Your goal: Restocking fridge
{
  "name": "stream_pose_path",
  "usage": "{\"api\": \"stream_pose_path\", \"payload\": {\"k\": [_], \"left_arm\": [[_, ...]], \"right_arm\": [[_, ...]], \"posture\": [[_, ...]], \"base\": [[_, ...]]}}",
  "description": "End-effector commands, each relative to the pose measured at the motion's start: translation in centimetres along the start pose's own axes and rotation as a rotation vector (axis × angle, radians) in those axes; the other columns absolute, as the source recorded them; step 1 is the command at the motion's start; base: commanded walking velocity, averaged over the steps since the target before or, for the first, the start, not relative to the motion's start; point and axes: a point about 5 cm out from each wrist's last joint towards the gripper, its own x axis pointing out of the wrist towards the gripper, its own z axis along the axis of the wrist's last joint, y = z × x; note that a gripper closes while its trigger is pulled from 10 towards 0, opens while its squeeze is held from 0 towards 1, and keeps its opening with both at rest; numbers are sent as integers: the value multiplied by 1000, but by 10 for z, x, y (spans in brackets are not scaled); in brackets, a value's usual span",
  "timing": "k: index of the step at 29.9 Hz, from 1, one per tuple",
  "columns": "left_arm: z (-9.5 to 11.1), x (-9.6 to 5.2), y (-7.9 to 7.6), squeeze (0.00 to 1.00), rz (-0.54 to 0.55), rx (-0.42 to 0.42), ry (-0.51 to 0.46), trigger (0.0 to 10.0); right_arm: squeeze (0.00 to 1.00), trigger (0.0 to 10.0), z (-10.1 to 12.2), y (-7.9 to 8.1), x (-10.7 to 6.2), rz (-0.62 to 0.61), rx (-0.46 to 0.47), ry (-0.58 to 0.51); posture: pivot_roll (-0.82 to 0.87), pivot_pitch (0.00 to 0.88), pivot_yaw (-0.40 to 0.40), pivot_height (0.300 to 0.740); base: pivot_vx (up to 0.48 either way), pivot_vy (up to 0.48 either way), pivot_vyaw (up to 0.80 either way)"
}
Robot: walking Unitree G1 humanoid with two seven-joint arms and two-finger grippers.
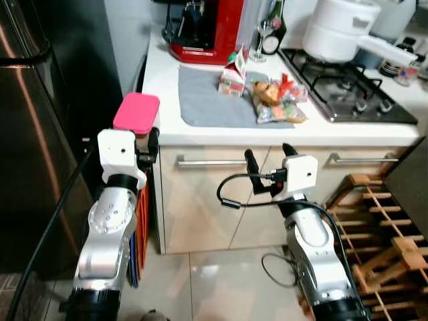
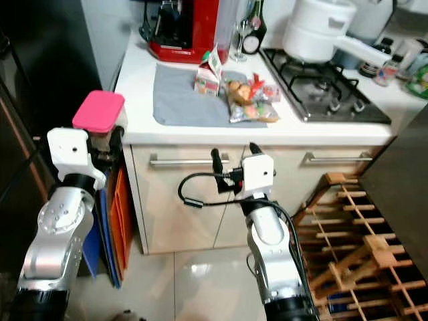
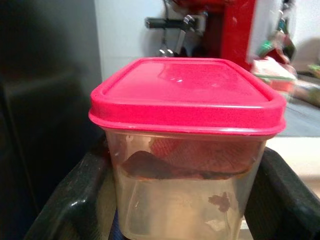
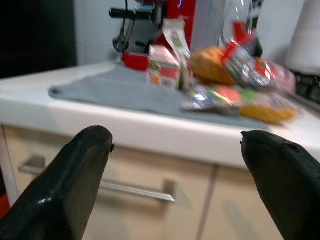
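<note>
At the far left stands the dark fridge [image 1: 30, 134], its door shut. Just beside it, the left hand [image 1: 144, 144] is raised in front of the desk's [image 1: 160, 80] left corner and is clamped on a clear tub [image 3: 185, 200] with a pink lid [image 1: 136, 112]; the two black fingers [image 3: 70, 210] press its opposite walls, and some dark red food lies inside under the lid. The tub is held upright in the air, near the desk edge but not resting on it. Behind it, on the white desk, a red coffee machine [image 1: 207, 30] stands against the wall, and in front of that a grey mat [image 1: 214, 100] lies flat. On the mat's right part sit a small milk carton [image 1: 233, 77] and, touching the mat's right edge, a clear bag of packaged food [image 1: 277, 100]. The right hand [image 1: 271, 164] hovers lower, in front of the drawer handle [image 1: 210, 161], its fingers spread apart and holding nothing. Further right a white pot [image 1: 341, 30] sits on the gas stove [image 1: 348, 90], and a wooden rack [image 1: 378, 241] stands on the floor at the right.
</note>
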Motion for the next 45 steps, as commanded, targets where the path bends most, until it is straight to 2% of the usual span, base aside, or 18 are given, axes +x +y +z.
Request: {"api": "stream_pose_path", "payload": {"k": [1, 4, 8, 12, 14, 15, 18, 21, 24, 29, 32, 36, 38, 39, 45], "left_arm": [[5, 0, 2, 0, 0, 8, -13, 10000], [7, 3, 4, 0, -15, 35, -13, 10000], [7, 10, -2, 0, -70, 40, -13, 10000], [8, 14, -15, 0, -116, 17, -21, 10000], [-1, 14, -24, 0, -128, -2, 5, 10000], [-1, 14, -24, 0, -128, -2, 5, 10000], [-9, 18, -39, 0, -148, -41, 23, 10000], [-14, 20, -43, 0, -152, -47, 35, 10000], [-15, 24, -48, 0, -139, -67, 37, 10000], [-11, 25, -46, 0, -100, -67, 1, 10000], [-13, 25, -43, 0, -92, -58, -2, 10000], [-15, 22, -33, 0, -72, -37, -2, 10000], [-17, 21, -35, 0, -85, -22, 6, 10000], [-22, 19, -33, 0, -96, -44, 21, 10000], [-24, 14, -33, 0, -128, -43, 16, 10000]], "right_arm": [[0, 10000, 5, -2, 3, -13, 3, -13], [0, 10000, 5, -1, 9, -12, 0, -19], [0, 10000, 10, -6, 13, -59, -6, -43], [0, 10000, 8, -15, 6, -102, -12, -39], [0, 10000, -1, -24, -4, -141, -16, 7], [0, 10000, -1, -24, -4, -141, -16, 7], [0, 10000, -11, -41, -12, -204, 3, 70], [0, 10000, -13, -46, -10, -203, -9, 81], [0, 10000, -9, -52, 0, -191, -28, 76], [0, 10000, -6, -49, 15, -125, -38, 79], [0, 10000, -8, -47, 17, -113, -37, 86], [0, 10000, -11, -38, 17, -69, -47, 91], [0, 10000, -12, -39, 16, -67, -51, 91], [0, 10000, -16, -40, 15, -93, -44, 100], [0, 10000, -18, -39, 12, -109, -35, 95]], "posture": [[-2, 0, -44, 740], [3, 0, -36, 740], [-26, 0, 2, 740], [-51, 0, 10, 740], [-80, 0, 4, 740], [-80, 0, 4, 740], [-123, 0, -3, 740], [-133, 0, -5, 740], [-124, 0, -41, 740], [-67, 0, -109, 740], [-53, 0, -112, 740], [-62, 0, -80, 740], [-62, 0, -80, 740], [-71, 0, -62, 740], [-83, 0, -27, 740]], "base": [[262, -356, 419], [0, 0, 0], [0, 0, 0], [-205, 0, 0], [-289, 0, 0], [-289, 0, 0], [-338, 0, 0], [-339, 0, 0], [-337, 0, 0], [-337, 0, 0], [-340, 0, 0], [-251, 0, 0], [0, 0, 0], [0, 0, 0], [0, -160, 0]]}}
